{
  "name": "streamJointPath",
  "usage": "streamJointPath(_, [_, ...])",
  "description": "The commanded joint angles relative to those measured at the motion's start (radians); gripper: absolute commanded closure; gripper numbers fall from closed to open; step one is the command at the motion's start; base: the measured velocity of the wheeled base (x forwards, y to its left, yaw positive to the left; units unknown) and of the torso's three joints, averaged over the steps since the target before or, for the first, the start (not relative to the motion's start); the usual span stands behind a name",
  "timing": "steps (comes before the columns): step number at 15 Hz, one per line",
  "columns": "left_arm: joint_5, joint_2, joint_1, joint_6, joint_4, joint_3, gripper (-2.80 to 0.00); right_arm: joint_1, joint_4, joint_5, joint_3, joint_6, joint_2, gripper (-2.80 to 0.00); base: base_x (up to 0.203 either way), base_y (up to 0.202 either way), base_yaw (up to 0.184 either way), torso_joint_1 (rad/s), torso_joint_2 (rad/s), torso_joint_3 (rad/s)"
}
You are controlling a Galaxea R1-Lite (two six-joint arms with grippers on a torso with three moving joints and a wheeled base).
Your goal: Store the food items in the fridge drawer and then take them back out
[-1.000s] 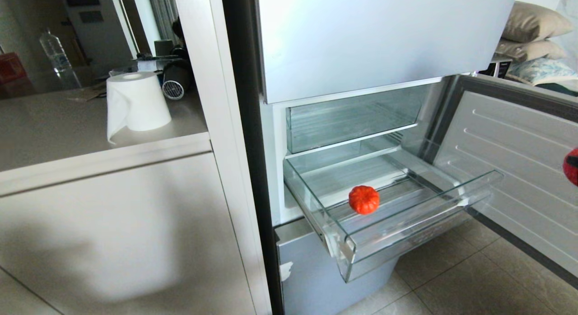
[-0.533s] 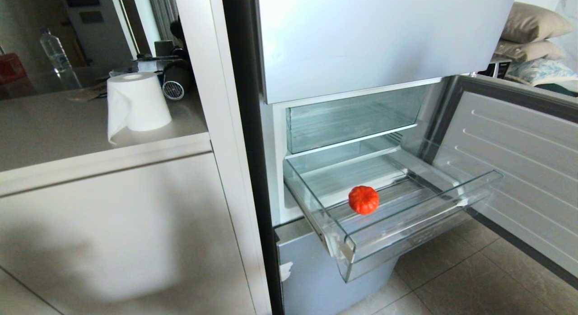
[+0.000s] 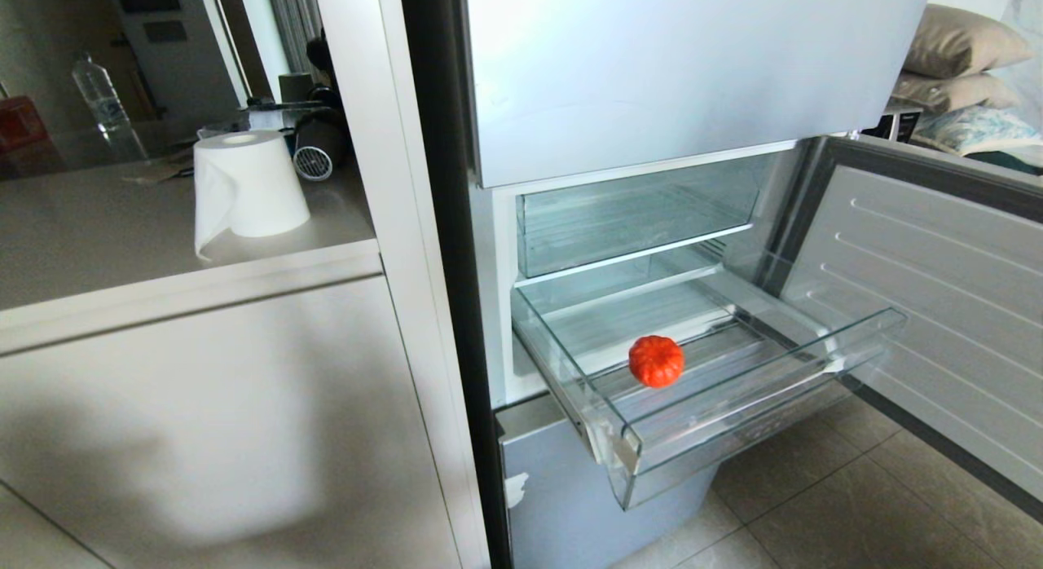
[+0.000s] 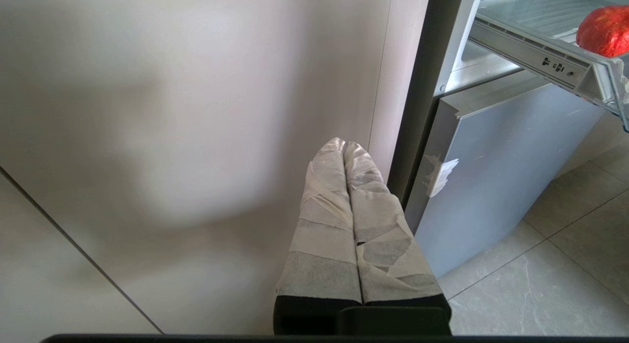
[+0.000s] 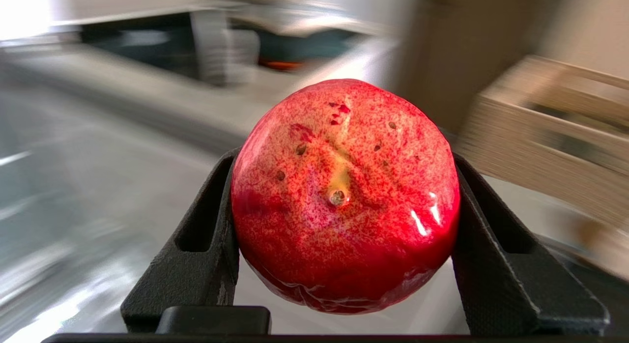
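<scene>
The wide clear plastic fridge drawer (image 3: 758,373) stands pulled out, open from above; only the small orange-red ribbed ball (image 3: 656,361) occupies its floor, while the clear upper bin (image 3: 635,218) overhangs the rear.

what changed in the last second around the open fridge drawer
The red fruit showing at the head view's right edge a second ago has slid out of that view. The right tool holds a glossy red speckled pomegranate. The small orange-red ribbed ball has not moved in the transparent plastic fridge drawer, which stays pulled out; the left tool is shut beside the cabinet.
</scene>
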Motion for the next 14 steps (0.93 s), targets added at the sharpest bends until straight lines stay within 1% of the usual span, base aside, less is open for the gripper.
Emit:
streamJointPath(1, [0.0,0.001,0.0,0.0,0.0,0.0,0.0,-0.115,-0.003,-0.017,0.001,0.007,0.027,0.0,0.0,0.0,0.0,0.0,0.0,0.0])
streamJointPath(2, [0.0,0.001,0.0,0.0,0.0,0.0,0.0,-0.181,-0.003,-0.023,0.0,0.02,0.053,0.0,0.0,0.0,0.0,0.0,0.0,0.0])
streamJointPath(6, [0.0,0.001,0.0,0.0,0.0,0.0,0.0,-0.438,-0.005,-0.03,-0.019,0.125,0.159,0.0,0.0,0.0,0.0,0.0,0.0,0.0])
streamJointPath(9, [0.0,0.001,0.0,0.0,0.0,0.0,0.0,-0.612,-0.006,-0.028,-0.024,0.239,0.181,0.0,0.0,0.0,0.0,0.0,0.0,0.0])
streamJointPath(11, [0.0,0.0,0.0,0.0,0.0,0.0,0.0,-0.675,-0.026,-0.027,-0.019,0.283,0.195,0.0,0.0,0.0,0.0,0.0,0.0,0.0])
streamJointPath(14, [0.0,0.001,0.0,0.0,0.0,0.0,0.0,-0.698,-0.066,-0.027,-0.013,0.289,0.29,0.0,0.0,0.0,0.0,0.0,0.0,0.0])
